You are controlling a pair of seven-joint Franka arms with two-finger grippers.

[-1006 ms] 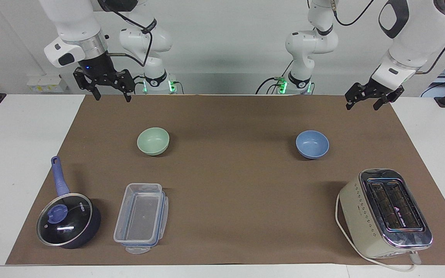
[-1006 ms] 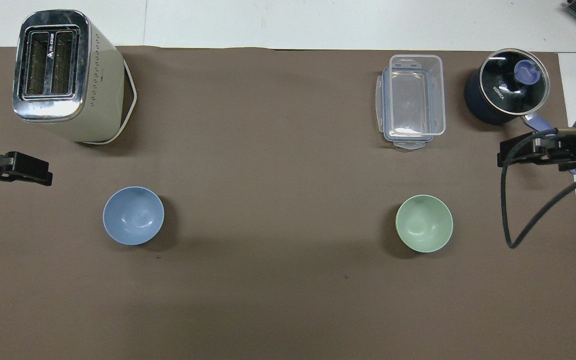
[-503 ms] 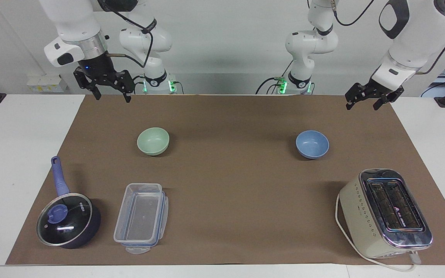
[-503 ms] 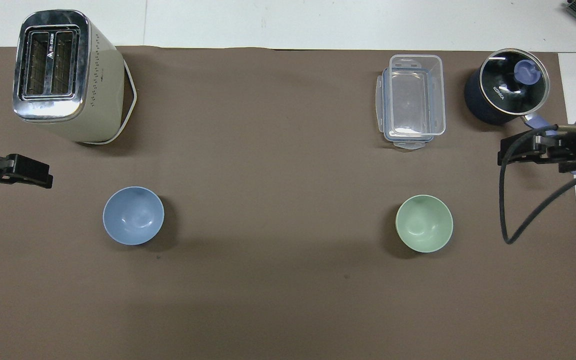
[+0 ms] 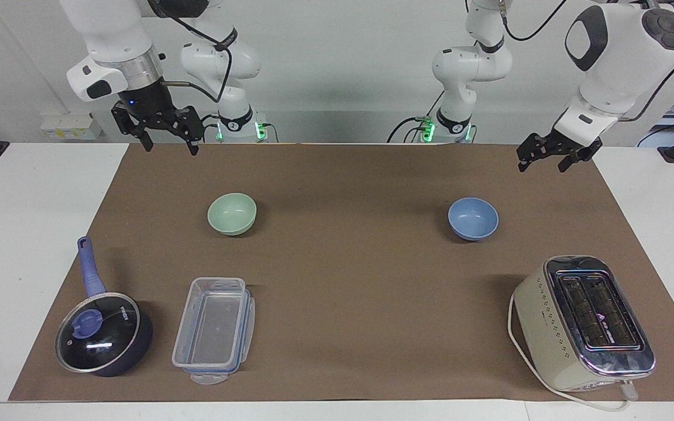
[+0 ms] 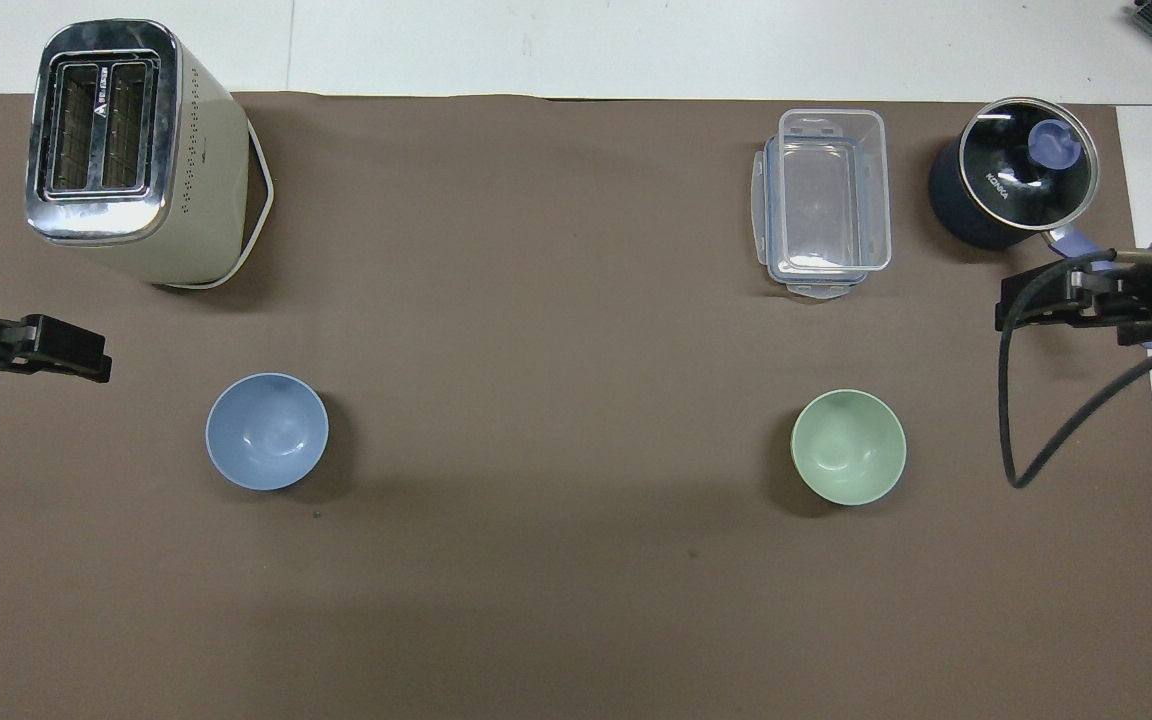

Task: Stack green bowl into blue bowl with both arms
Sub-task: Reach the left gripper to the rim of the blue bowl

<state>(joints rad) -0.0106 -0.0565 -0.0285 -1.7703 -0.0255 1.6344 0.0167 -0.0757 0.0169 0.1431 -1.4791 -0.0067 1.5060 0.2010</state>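
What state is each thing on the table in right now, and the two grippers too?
green bowl: upright, empty, on the mat
blue bowl: upright, empty, apart from the green one
pan: glass lid on
clear container: open, empty
toaster: slots empty
left gripper: raised, open, holding nothing
right gripper: raised, open, holding nothing

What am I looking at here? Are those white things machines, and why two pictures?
They are two robot arms, each ending in a black two-finger gripper. One picture faces them from across the table; the other looks down from above their own end. The right gripper and the left gripper both hang open in the air and hold nothing. On the brown mat sit a green bowl and a blue bowl, apart from each other. Farther from the robots are a lidded pan, a clear plastic box and a toaster.
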